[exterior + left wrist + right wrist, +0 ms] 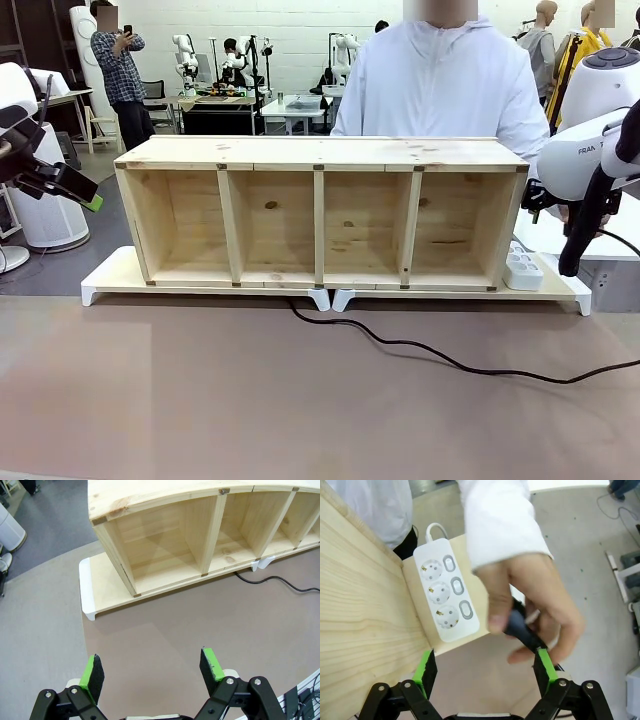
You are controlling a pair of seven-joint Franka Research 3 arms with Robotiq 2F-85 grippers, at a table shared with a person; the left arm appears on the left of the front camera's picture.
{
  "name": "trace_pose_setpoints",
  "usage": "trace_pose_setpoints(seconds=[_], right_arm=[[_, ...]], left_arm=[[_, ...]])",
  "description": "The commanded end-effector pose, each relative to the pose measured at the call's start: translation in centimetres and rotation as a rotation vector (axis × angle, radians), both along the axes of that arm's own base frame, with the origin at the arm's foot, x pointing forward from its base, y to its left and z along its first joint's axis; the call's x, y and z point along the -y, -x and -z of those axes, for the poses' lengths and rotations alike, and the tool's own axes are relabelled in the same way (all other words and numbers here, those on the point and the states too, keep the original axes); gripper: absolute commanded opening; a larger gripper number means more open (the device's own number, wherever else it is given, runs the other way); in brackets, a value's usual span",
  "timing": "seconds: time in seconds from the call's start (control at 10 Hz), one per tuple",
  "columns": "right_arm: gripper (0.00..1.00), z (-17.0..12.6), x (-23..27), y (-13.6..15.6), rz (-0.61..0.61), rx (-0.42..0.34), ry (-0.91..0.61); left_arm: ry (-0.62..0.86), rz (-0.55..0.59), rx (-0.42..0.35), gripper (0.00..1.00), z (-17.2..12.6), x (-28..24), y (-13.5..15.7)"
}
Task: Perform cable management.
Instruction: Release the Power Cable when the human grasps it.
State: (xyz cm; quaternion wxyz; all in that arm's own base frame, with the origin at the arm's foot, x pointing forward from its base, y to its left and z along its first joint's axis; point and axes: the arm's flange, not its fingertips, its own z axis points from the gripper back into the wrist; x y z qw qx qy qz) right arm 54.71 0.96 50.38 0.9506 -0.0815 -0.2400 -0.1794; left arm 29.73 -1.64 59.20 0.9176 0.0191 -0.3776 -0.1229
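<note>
Here the cable [440,355] crosses open tabletop beyond the shelf's [320,215] front edge.

Bare knotty pine shelf unit [320,210], matt brown tabletop [250,400], glossy white plastic power strip [447,595], smooth black rubbery cable [420,350].

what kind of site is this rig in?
Probably a robotics lab or data-collection floor, not a home. Behind the shelf stand more white robot arms on work tables, a person stands filming with a phone, and the room has bare white walls.
</note>
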Motion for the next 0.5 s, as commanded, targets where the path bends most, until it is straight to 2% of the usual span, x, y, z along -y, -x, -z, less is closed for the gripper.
trace_pose_setpoints(seconds=[0.0,0.4], right_arm=[[1.0,-0.05,-0.76,-0.03,-0.013,0.004,0.0],[1.0,-0.05,-0.76,-0.03,-0.013,0.004,0.0]], left_arm=[[0.002,-0.003,0.011,1.0,-0.01,0.01,-0.21],[0.002,-0.003,0.011,1.0,-0.01,0.01,-0.21]])
